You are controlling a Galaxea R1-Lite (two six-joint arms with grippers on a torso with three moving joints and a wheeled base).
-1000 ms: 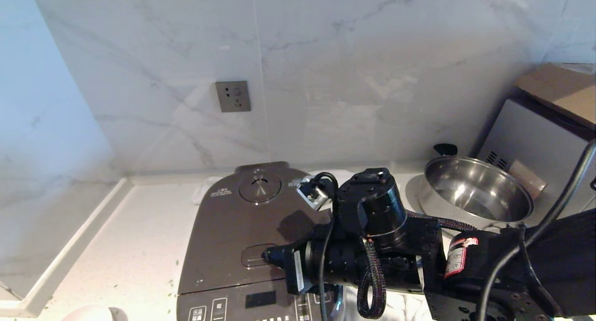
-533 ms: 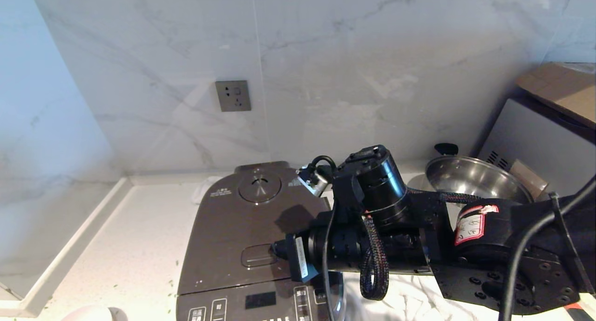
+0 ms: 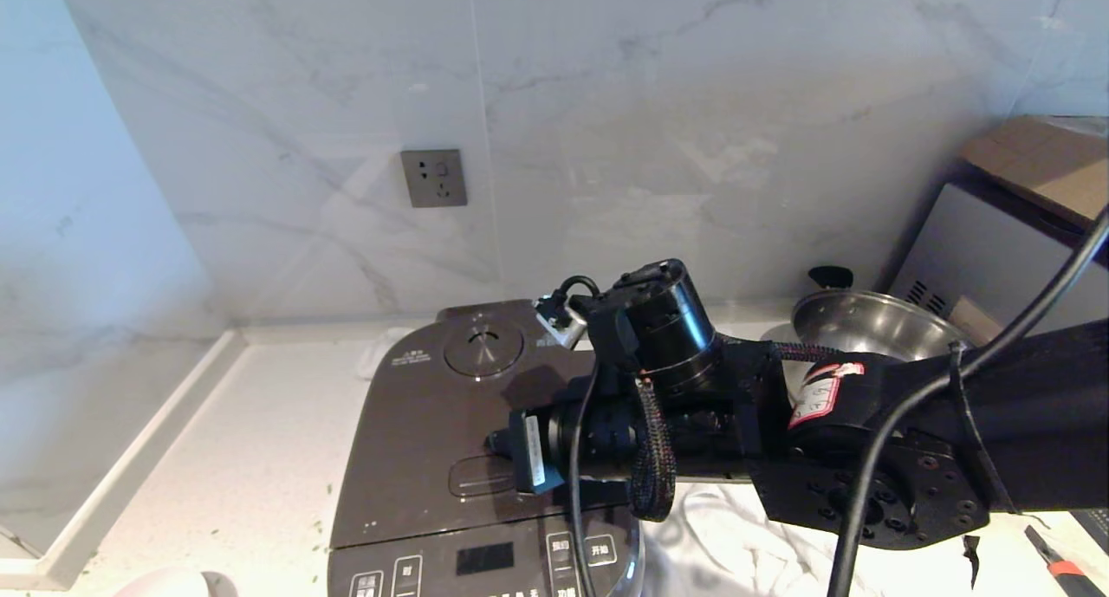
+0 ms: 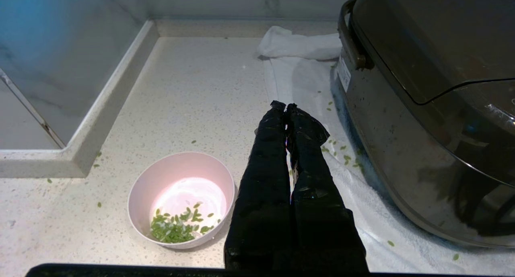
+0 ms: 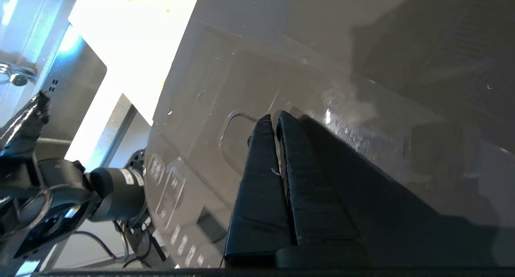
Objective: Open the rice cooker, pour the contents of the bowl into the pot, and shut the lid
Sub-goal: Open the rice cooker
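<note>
The dark brown rice cooker point(image 3: 450, 424) stands at the front centre with its lid point(image 3: 433, 389) down, so the pot is hidden. My right gripper point(image 3: 496, 444) reaches in from the right, shut and empty. Its tips point(image 5: 273, 117) sit at the edge of the lid's rectangular button point(image 5: 235, 144). The pale pink bowl point(image 4: 181, 176) rests on the counter left of the cooker point(image 4: 422, 108), with green chopped bits point(image 4: 173, 228) in its bottom. My left gripper point(image 4: 285, 106) hangs shut and empty between the bowl and the cooker.
A shiny steel pan point(image 3: 866, 328) and a grey appliance point(image 3: 996, 250) with a cardboard box on top stand at the right. A white cloth point(image 4: 297, 48) lies under and behind the cooker. Loose green bits dot the counter. A raised ledge point(image 3: 130, 467) borders the left.
My right arm has risen and swung left and back over the lid, and its tips now sit slightly higher by the button. The lid stays down.
</note>
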